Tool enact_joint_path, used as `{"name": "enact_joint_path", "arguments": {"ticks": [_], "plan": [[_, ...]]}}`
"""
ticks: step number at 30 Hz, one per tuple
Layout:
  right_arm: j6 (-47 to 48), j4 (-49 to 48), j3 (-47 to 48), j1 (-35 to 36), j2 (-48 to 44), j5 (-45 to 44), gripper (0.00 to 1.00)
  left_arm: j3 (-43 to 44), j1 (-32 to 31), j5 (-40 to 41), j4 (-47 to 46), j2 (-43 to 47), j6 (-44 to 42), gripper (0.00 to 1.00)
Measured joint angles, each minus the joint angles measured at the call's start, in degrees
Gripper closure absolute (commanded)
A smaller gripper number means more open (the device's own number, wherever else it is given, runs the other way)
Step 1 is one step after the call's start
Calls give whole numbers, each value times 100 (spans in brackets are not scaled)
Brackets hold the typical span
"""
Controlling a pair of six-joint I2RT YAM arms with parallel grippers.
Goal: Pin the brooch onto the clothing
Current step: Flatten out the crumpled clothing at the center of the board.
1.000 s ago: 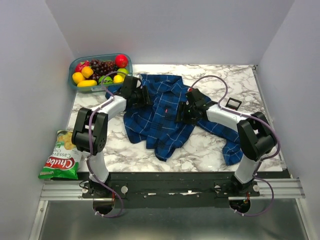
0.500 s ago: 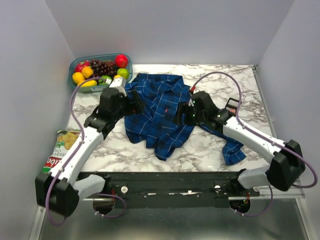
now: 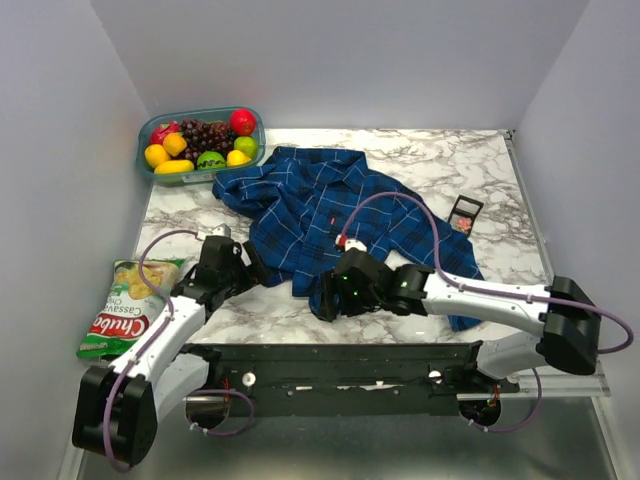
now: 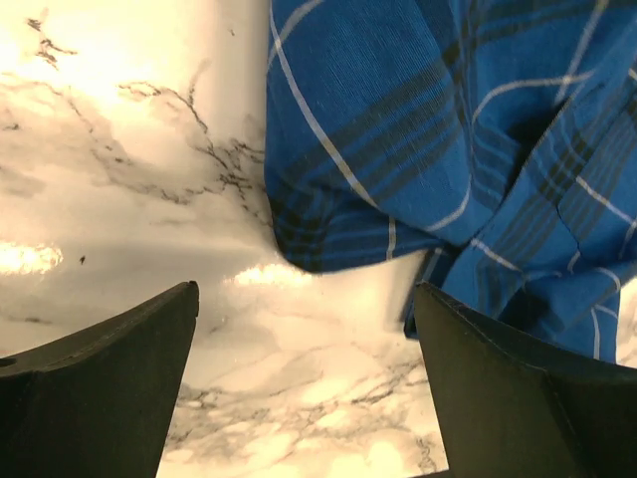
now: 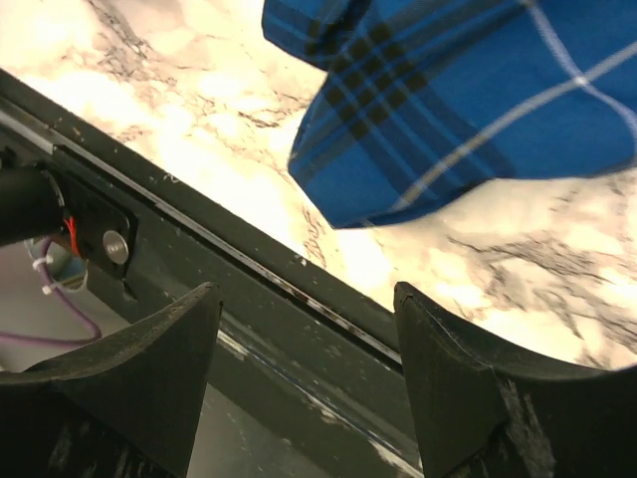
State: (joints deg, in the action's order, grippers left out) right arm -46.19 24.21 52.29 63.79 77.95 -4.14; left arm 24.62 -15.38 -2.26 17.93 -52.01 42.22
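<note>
Marble table [image 3: 480,170] holds plaid shirt [image 3: 320,205], fruit tub [image 3: 196,113], chip bag [image 3: 122,310], black case [image 3: 464,212].

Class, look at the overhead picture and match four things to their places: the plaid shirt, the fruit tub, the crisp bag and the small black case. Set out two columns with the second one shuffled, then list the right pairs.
Column one:
1. plaid shirt
2. fruit tub
3. crisp bag
4. small black case

Column two:
A. far left corner of the table
B. just right of the shirt, towards the right edge
C. crumpled across the middle of the table
D. at the near left edge

Pairs: 1-C, 2-A, 3-D, 4-B
</note>
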Motion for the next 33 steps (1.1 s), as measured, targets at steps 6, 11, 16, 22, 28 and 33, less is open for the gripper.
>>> {"name": "enact_joint_path", "arguments": {"ticks": [6,11,16,22,28,33], "plan": [[-289,-46,308,114,879,-323,22,-2,181,-168,-739,-1029,72,29],[-378,-55,343,114,1226,-551,22,-2,192,-334,-1213,-1425,68,43],[-374,-59,584,116,1613,-793,31,-48,201,-785,-2157,-2020,61,73],[-302,177,975,114,2035,-1224,92,92,219,-1193,-2430,-2463,-85,100],[-262,750,1139,116,1604,-1491,99,1246,219,-824,-831,-1408,-562,100],[-232,1169,1147,116,442,-1539,99,2791,240,-492,494,-796,-1270,100]]}}
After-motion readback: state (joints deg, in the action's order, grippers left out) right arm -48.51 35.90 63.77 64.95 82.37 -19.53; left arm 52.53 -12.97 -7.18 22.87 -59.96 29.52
